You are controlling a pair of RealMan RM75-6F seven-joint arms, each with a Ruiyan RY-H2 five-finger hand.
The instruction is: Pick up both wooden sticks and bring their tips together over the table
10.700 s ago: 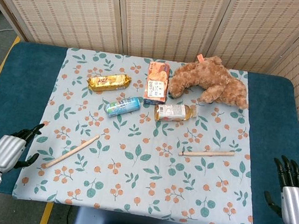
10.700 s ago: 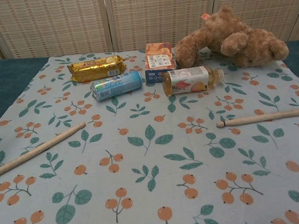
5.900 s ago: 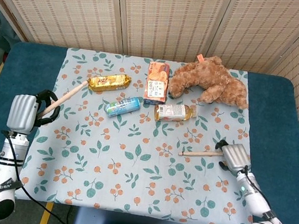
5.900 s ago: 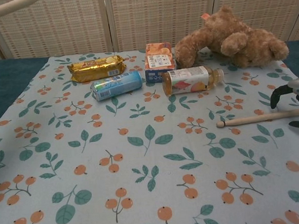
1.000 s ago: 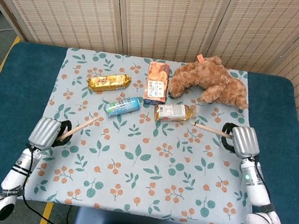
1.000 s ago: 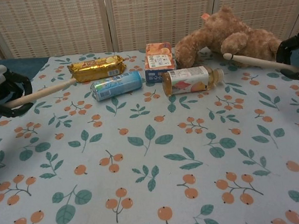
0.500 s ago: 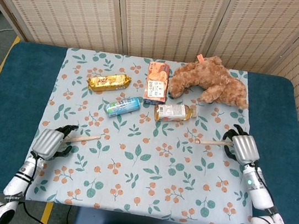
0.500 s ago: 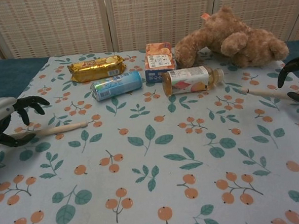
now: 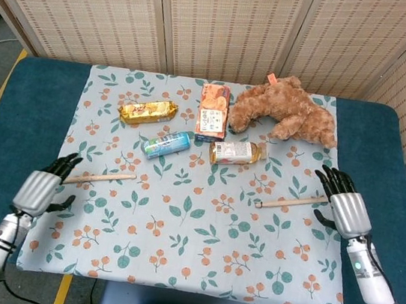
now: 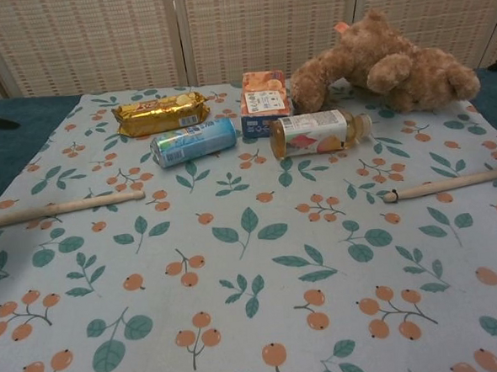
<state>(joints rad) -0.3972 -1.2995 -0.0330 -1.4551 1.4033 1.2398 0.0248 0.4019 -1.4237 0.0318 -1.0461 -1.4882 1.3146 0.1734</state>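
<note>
Lying flat, both wooden sticks; labels too small to read.

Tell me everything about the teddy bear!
The teddy bear is fluffy and golden brown, with a small orange tag near its head. It lies flopped on its side at the far edge of the leaf-patterned tablecloth, beside the orange snack box and just behind the drink bottle. No robot hand touches it.

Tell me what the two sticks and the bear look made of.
Left stick and right stick: pale, matte, apparently unfinished wood, going by the even tan colour. Bear: brown plush fabric, fuzzy pile visible; its filling can't be seen.
</note>
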